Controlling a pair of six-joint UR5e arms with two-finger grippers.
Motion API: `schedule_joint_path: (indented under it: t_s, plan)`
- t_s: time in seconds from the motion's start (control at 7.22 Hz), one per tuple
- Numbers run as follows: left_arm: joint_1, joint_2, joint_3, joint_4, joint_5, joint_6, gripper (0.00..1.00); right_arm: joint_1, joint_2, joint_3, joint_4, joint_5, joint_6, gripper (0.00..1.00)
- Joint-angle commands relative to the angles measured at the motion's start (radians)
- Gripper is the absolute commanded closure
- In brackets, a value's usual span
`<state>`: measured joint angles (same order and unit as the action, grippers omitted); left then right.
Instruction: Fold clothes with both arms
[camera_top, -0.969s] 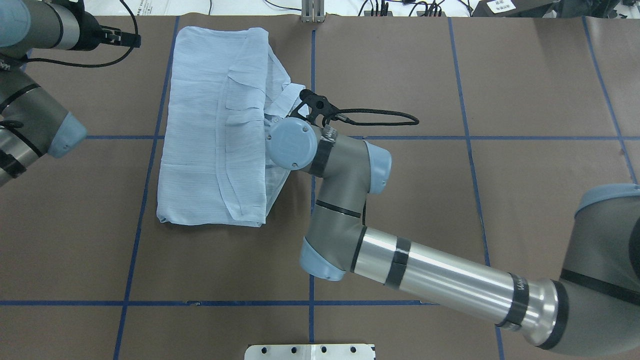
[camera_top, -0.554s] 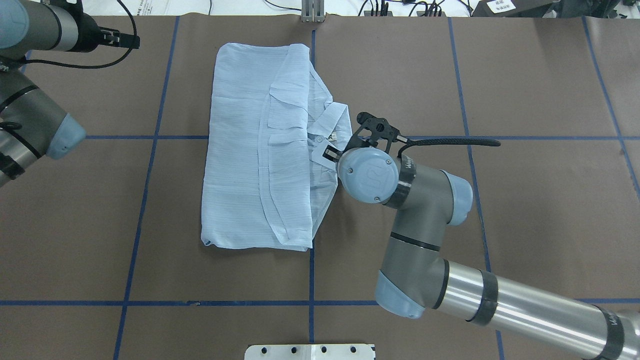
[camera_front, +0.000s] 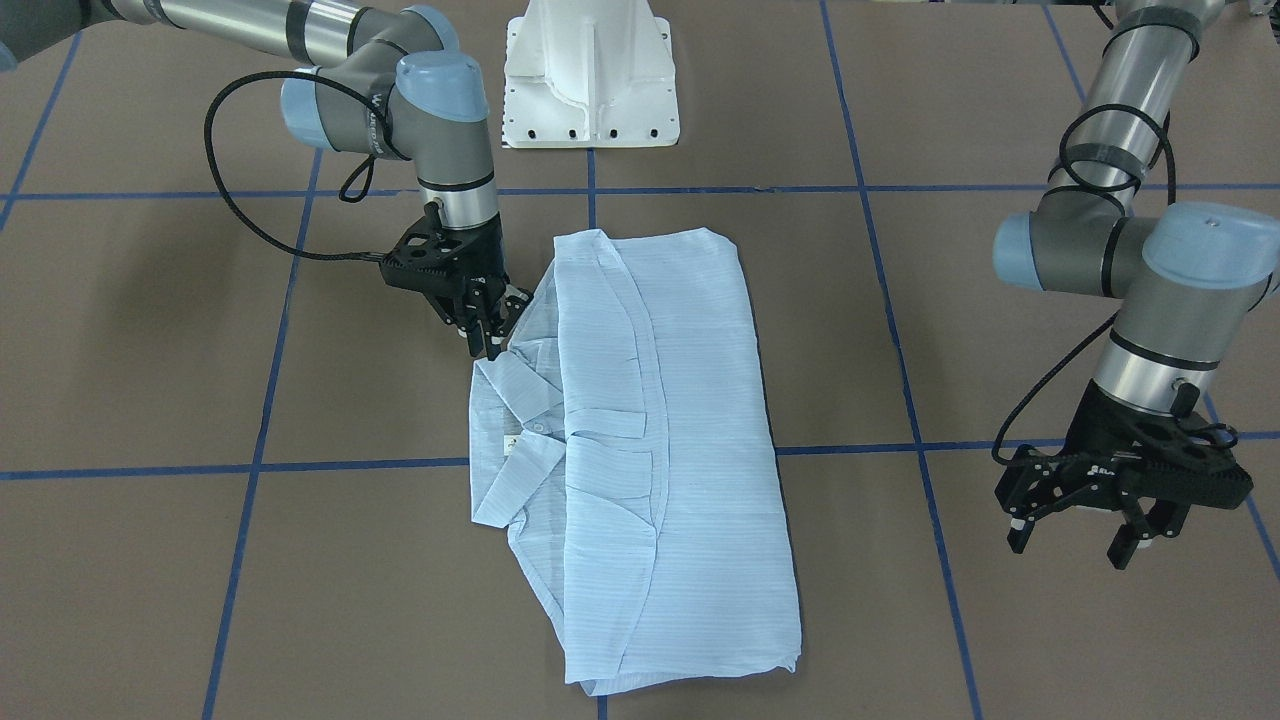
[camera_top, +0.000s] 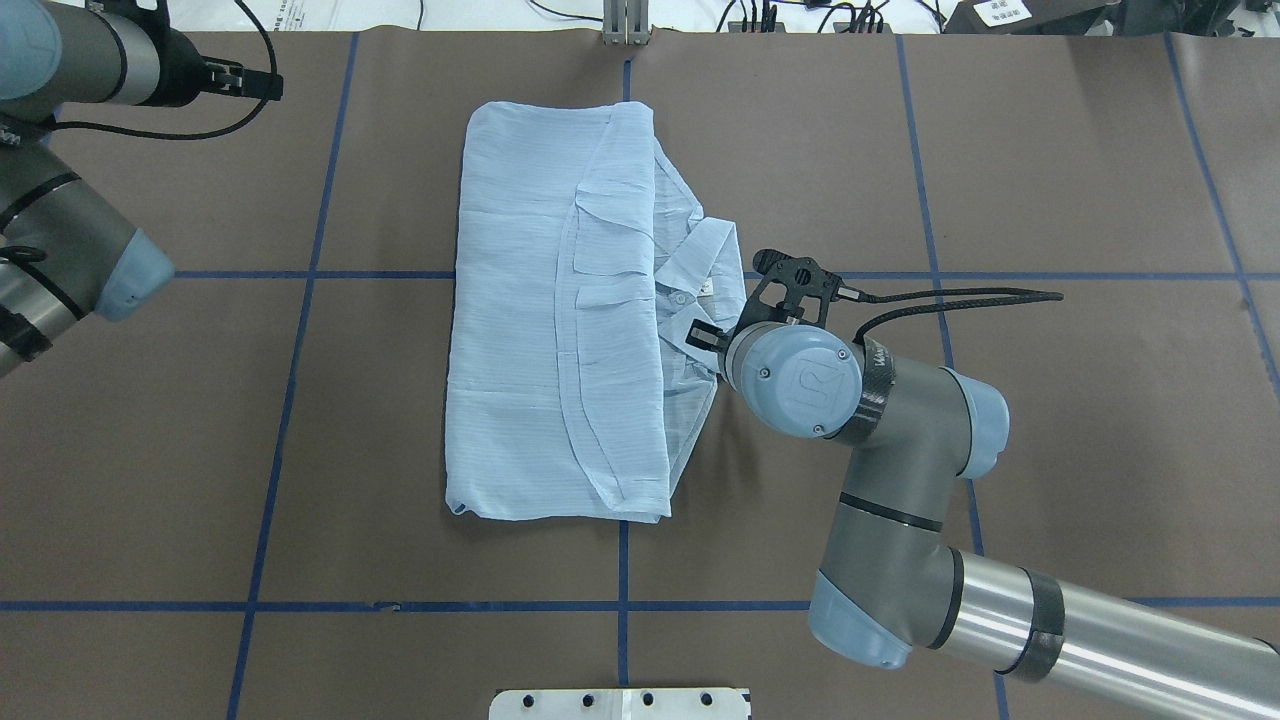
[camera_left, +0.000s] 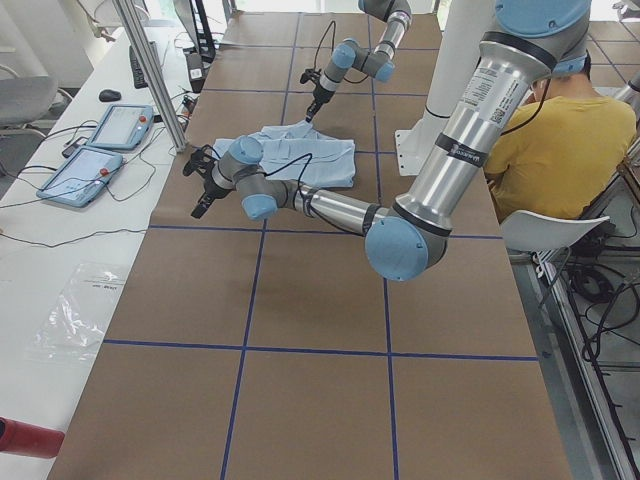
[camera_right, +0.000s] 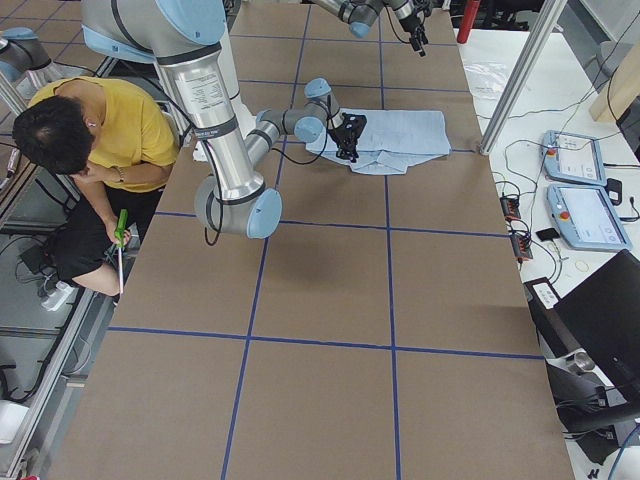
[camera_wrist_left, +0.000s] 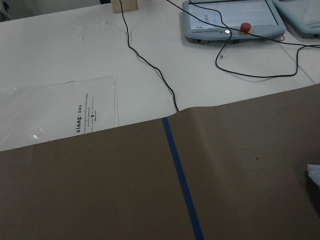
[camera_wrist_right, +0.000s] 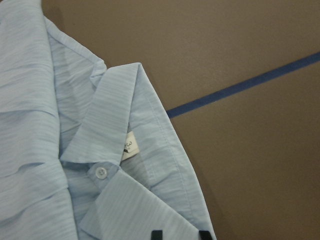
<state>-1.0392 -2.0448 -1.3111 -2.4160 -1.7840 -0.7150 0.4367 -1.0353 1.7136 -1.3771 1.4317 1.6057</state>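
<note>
One shirt (camera_front: 680, 450), two arms and two grippers are in play. The shirt lies folded into a long rectangle on the brown paper-covered table (camera_front: 150, 560), across the crossing of the blue tape lines (camera_front: 860, 447), with its collar (camera_wrist_right: 107, 120) turned out on the side toward the right arm (camera_top: 900, 470).

The right gripper (camera_front: 487, 340) points down at that edge, its fingers drawn close together on the fabric just beside the collar. In the right wrist view the two black fingertips (camera_wrist_right: 157, 234) sit on the cloth with only a narrow gap between them, below one white button (camera_wrist_right: 101, 172) and one small size label (camera_wrist_right: 129, 146).

The left gripper (camera_front: 1075, 535) hangs above bare table, well apart from the shirt, fingers spread wide and holding nothing.

One white mounting base (camera_front: 590, 70) stands at the robot's edge of the table. Two pendant tablets (camera_wrist_left: 230, 20), loose cables and one clear plastic bag (camera_wrist_left: 55, 110) lie on the white bench beyond. One person in a yellow top (camera_right: 110, 130) sits beside the robot.
</note>
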Motion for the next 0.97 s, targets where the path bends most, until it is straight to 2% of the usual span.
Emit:
schedule_joint_path:
  t_s: [0.0, 0.28, 0.42, 0.55, 0.69, 0.83]
  plan:
    - [0.001, 0.000, -0.010, 0.000, -0.012, 0.000, 0.00, 0.042, 0.087, -0.017, -0.048, 0.053, -0.238, 0.00]
    - [0.001, 0.006, -0.023, 0.002, -0.112, 0.023, 0.00, 0.042, 0.287, -0.186, -0.066, 0.070, -0.293, 0.00]
    - [0.001, 0.017, -0.027, 0.003, -0.173, 0.134, 0.00, 0.049, 0.334, -0.216, -0.091, 0.070, -0.302, 0.00]
    - [-0.014, 0.040, -0.025, 0.003, -0.205, 0.254, 0.00, 0.057, 0.339, -0.216, -0.092, 0.085, -0.372, 0.00]
    - [-0.022, 0.051, -0.025, 0.002, -0.203, 0.267, 0.00, 0.062, 0.343, -0.215, -0.061, 0.075, -0.419, 0.00]
    - [-0.022, 0.060, -0.027, 0.002, -0.201, 0.269, 0.00, 0.091, 0.339, -0.219, 0.020, 0.073, -0.441, 0.00]
